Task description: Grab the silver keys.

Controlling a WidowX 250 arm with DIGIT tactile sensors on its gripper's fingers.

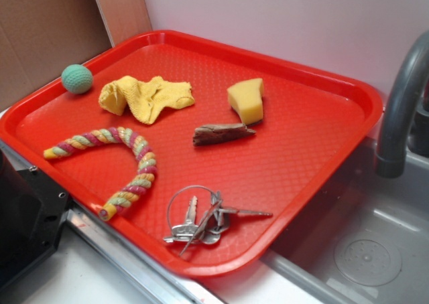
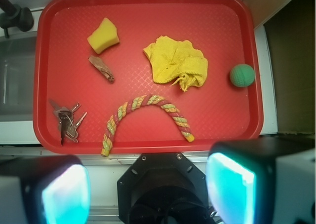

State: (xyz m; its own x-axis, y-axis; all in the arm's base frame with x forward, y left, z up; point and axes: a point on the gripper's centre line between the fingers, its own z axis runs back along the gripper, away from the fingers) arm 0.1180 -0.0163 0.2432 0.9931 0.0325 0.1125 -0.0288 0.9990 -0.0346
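The silver keys (image 1: 201,220) lie flat in a near corner of the red tray (image 1: 315,136), close to its rim, just beside one end of the striped rope toy (image 1: 127,163) and well apart from the brown wood sliver (image 1: 221,134). They look light, hard, slippery and loose-jointed, so I would pinch the thick cluster of bows, not the thin wire ring. The gripper (image 2: 148,194) hangs above the tray's edge, jaws spread wide and empty.
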